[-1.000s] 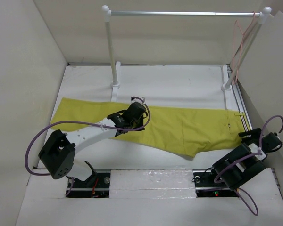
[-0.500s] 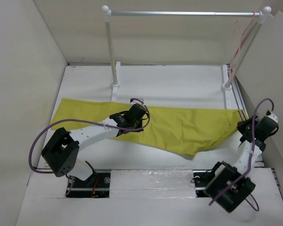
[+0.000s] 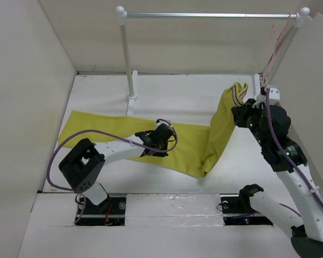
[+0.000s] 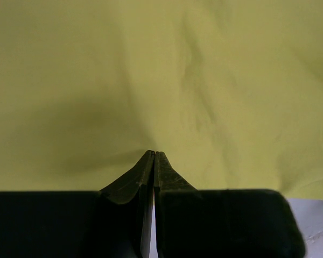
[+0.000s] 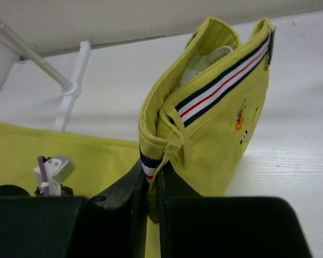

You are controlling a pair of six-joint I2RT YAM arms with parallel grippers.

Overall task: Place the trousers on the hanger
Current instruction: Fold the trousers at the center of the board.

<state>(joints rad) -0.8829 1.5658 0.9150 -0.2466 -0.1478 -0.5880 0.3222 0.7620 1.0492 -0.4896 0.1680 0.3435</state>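
Yellow cloth, the trousers (image 3: pixel 188 145) run left to right across the white bench (image 3: pixel 183 91), leg ends at the left wall, waist end at the right. That waist end is lifted off the bench, striped trim uppermost, and hangs down in a fold. The right hand (image 5: pixel 153 180) is clamped on the waistband edge, close to the right post foot of the stand (image 3: pixel 124 54). The pink hanger (image 3: pixel 272 51) hangs from the rail's right end, above and behind that hand. Bare bench lies behind the trousers; the right wall is close. The left hand (image 4: pixel 153 155) has its fingers together, tips on the flat cloth mid-length.
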